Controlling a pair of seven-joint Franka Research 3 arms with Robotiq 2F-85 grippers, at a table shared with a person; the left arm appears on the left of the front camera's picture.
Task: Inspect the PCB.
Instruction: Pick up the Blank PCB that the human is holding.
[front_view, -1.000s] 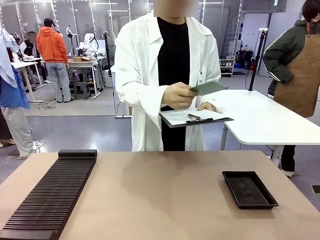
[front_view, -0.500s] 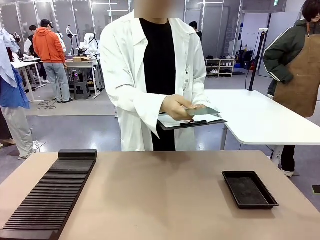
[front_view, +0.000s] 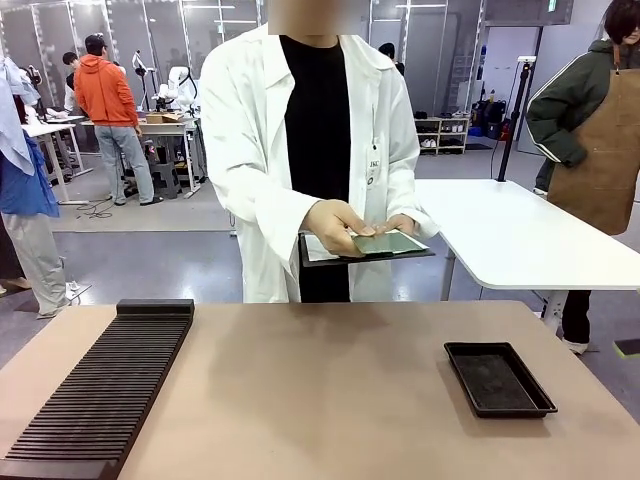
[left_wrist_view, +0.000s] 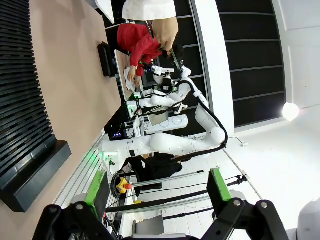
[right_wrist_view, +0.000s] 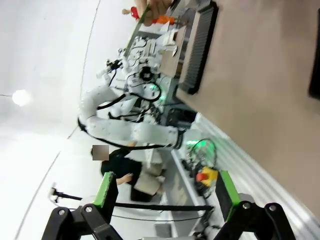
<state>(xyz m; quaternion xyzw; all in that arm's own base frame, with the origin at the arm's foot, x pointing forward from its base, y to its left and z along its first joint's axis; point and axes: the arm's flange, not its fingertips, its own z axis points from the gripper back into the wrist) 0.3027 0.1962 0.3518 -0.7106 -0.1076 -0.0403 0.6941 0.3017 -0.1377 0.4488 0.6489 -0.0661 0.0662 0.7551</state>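
Across the table a person in a white coat holds the PCB (front_view: 390, 242), a pale grey-green board. It lies flat on a dark clipboard (front_view: 318, 252) at waist height, with one hand (front_view: 336, 226) resting on its left end. The board is well above and beyond the table's far edge. In the left wrist view my left gripper (left_wrist_view: 158, 190) is open, with nothing between its green pads (left_wrist_view: 97, 187). In the right wrist view my right gripper (right_wrist_view: 166, 195) is also open and empty, its green pads (right_wrist_view: 226, 194) wide apart. Both look across the room, away from the board.
A black slotted rack (front_view: 100, 390) lies along the left of the tan table (front_view: 320, 390). A shallow black tray (front_view: 498, 378) sits at the right. A white table (front_view: 520, 235) stands behind the person. Other people stand farther back.
The person has brought the PCB down from chest height and laid it flat on the clipboard, which has dropped a little and shifted left. Both grippers stay open.
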